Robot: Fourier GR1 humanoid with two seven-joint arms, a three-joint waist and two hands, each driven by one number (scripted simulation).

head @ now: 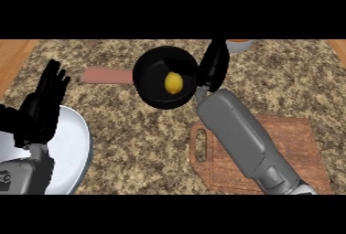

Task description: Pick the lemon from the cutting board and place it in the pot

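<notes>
Yellow lemon (pixel 174 82) is sitting inside the black pot (pixel 154 91), far of the cutting board (pixel 297 146). Right hand (pixel 215 64) is hanging open beside it, holding nothing; withdrawing seems next.

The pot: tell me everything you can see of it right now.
The pot is black and round, dark inside and out, and looks matte. It stands upright on the speckled stone counter, toward the far side, past the wooden cutting board. The yellow lemon lies inside it, right of centre. The right hand is against the pot's right rim with fingers straight, holding nothing. A pinkish handle sticks out from its left side. No lid shows.
</notes>
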